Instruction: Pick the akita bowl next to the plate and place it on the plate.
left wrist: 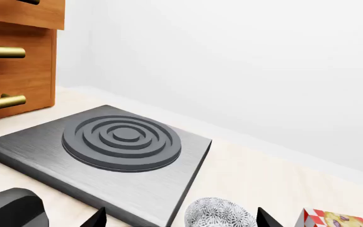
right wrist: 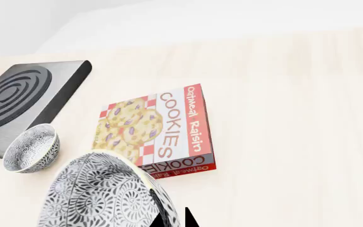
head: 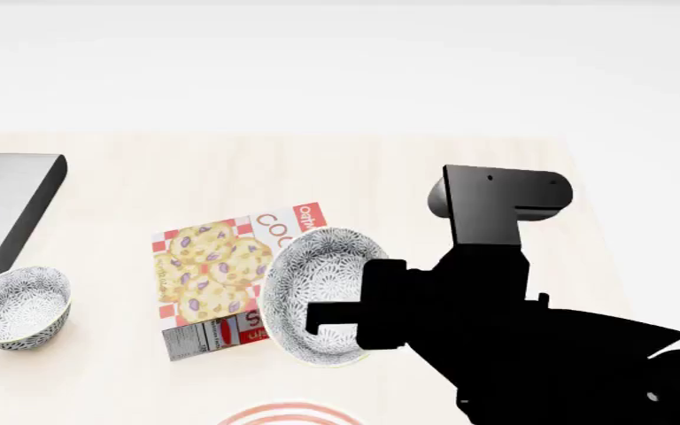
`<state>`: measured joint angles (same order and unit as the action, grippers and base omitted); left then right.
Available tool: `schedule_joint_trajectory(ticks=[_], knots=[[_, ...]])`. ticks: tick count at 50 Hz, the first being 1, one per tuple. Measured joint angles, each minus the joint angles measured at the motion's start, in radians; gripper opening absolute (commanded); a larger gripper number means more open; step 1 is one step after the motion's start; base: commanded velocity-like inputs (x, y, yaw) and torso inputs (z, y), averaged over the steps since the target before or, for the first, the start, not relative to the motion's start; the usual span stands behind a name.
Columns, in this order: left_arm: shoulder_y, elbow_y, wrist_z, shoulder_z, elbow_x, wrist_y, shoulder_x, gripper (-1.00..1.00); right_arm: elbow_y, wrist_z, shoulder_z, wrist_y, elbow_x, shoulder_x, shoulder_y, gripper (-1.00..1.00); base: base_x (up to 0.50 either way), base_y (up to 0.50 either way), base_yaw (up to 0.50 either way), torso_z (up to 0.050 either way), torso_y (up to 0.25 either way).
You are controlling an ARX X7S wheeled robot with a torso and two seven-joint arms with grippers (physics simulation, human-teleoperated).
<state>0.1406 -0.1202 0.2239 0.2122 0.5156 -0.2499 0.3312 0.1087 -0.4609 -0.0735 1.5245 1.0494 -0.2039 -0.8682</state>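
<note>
The akita bowl (head: 316,288), speckled grey and white, hangs tilted above the table with my right gripper (head: 330,320) shut on its rim. In the right wrist view the bowl (right wrist: 99,194) fills the near corner and the two fingertips pinch its wall, with the gripper (right wrist: 174,220) at the frame's edge. Only the red-striped rim of the plate (head: 290,414) shows, at the bottom edge of the head view, just below the held bowl. My left gripper (left wrist: 180,221) is open, its fingertips either side of a second, similar bowl (left wrist: 220,215).
The second bowl (head: 18,305) sits at the left, close to a grey stove plate (head: 3,208). A cookie box (head: 216,274) lies flat between the two bowls. Wooden drawers (left wrist: 14,56) with brass handles stand beyond the stove.
</note>
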Motion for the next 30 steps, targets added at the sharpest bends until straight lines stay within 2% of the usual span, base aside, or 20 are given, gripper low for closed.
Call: schedule_joint_trajectory(ticks=[13,30], knots=[[0.000,0.004,0.001,-0.003,0.001,0.004,0.001,1.00,-0.029,-0.060,-0.027,0.007,0.153,-0.002,0.048,-1.00,0.00,0.00,0.00,0.000,0.001],[-0.003,-0.006,0.008,-0.004,0.009,-0.003,0.006,1.00,-0.041,-0.070,-0.006,-0.022,0.241,-0.018,0.131,-1.00,0.00,0.00,0.00,0.000,0.000]])
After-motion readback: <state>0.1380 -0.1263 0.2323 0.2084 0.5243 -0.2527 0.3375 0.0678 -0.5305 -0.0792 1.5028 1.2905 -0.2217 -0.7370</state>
